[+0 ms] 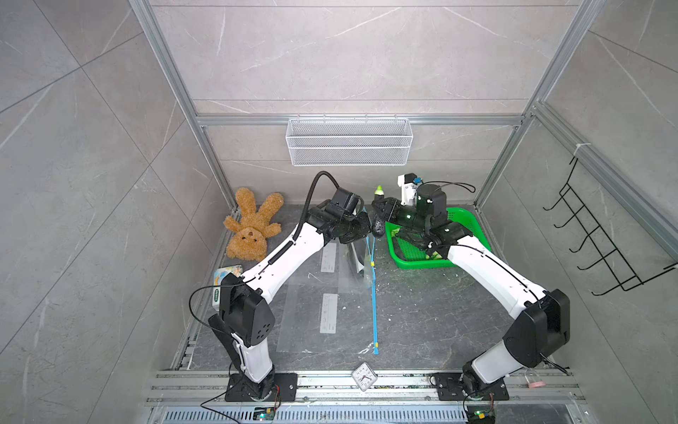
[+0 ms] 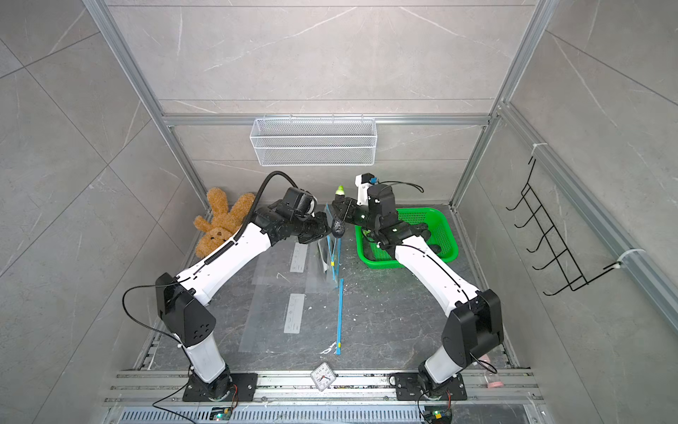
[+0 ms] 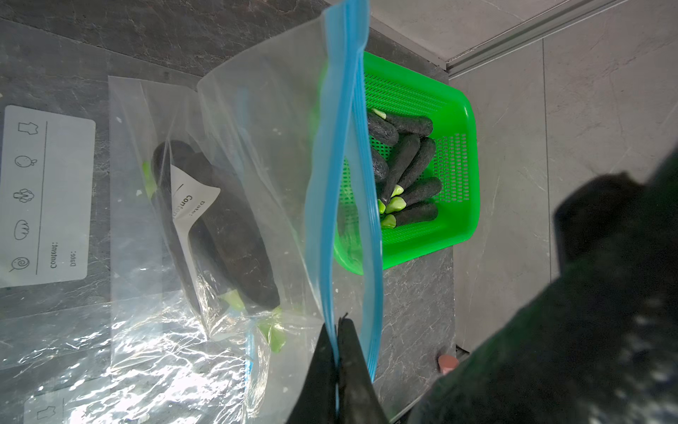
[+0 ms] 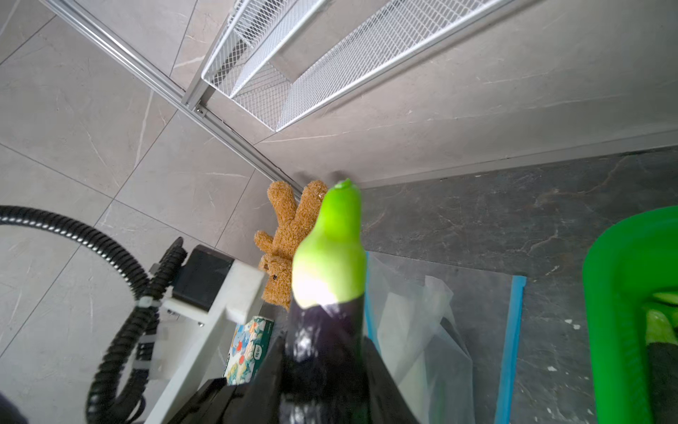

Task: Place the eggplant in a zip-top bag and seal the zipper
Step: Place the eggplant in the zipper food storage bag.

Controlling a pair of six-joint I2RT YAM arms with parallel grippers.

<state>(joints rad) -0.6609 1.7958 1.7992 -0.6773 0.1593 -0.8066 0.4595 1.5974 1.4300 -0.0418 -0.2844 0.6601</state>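
My left gripper is shut on the blue zipper strip of a clear zip-top bag and holds it upright off the table; both top views show it there. The bag's mouth gapes a little. My right gripper is shut on a dark purple eggplant with a green stem end pointing up. In both top views the eggplant hangs right beside the left gripper at the bag's upper edge.
A green basket with several more eggplants sits at the back right. The held bag has eggplants inside, and two flat bags lie on the table. Teddy bear back left, clock at the front.
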